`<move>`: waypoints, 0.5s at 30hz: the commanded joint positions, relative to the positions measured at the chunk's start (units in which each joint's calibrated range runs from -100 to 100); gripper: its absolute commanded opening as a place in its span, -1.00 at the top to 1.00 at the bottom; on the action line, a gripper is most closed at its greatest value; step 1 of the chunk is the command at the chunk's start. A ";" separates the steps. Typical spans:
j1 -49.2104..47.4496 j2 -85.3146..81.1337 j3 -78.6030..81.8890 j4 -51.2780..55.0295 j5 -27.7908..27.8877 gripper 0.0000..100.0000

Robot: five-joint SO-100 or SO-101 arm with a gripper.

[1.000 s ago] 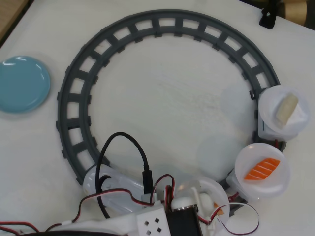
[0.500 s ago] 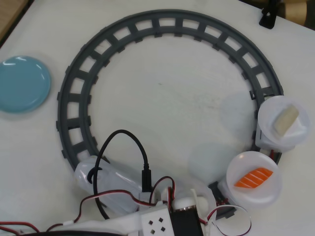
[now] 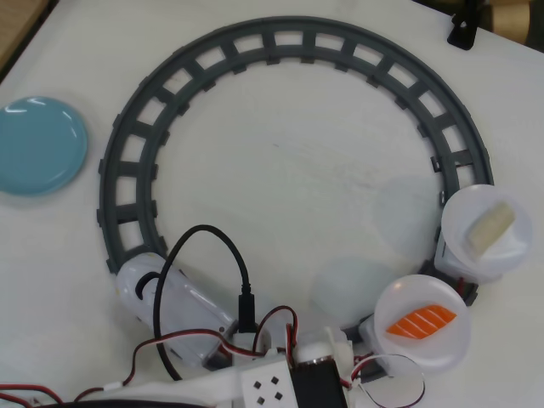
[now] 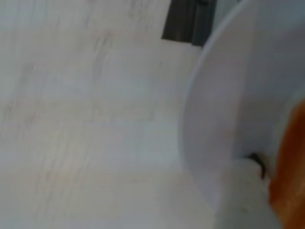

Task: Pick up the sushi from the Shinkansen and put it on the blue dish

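In the overhead view the white Shinkansen [image 3: 151, 293] sits on the grey ring track's lower left, partly under black and red cables. Behind it, one white plate [image 3: 422, 348] carries a deep orange-red striped piece [image 3: 421, 320], and another [image 3: 476, 255] carries a whitish-beige piece [image 3: 491, 228]. The blue dish [image 3: 38, 144] lies bare at far left. My arm covers the bottom middle. My gripper [image 3: 342, 350] shows only as a white part, with its fingers not distinguishable. The sushi is hidden there. In the wrist view, a blurred orange shape [image 4: 290, 167] lies beside a white plate rim [image 4: 209, 109].
The grey track [image 3: 280, 34] circles the table's middle. A black stand [image 3: 463, 30] sits at the top right. The table's brown edge shows at the top left. Loose cables [image 3: 204, 246] loop over the track near the train's nose.
The train has run clockwise along the track. Its nose moved up and left, and both visible plates slid down and left. A third plate with an orange bit has gone under my arm.
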State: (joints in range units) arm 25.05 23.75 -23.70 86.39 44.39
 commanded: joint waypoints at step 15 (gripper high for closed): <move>-4.72 -4.87 -5.16 9.20 -2.02 0.86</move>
State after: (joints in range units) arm 22.19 23.49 -25.43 92.77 43.15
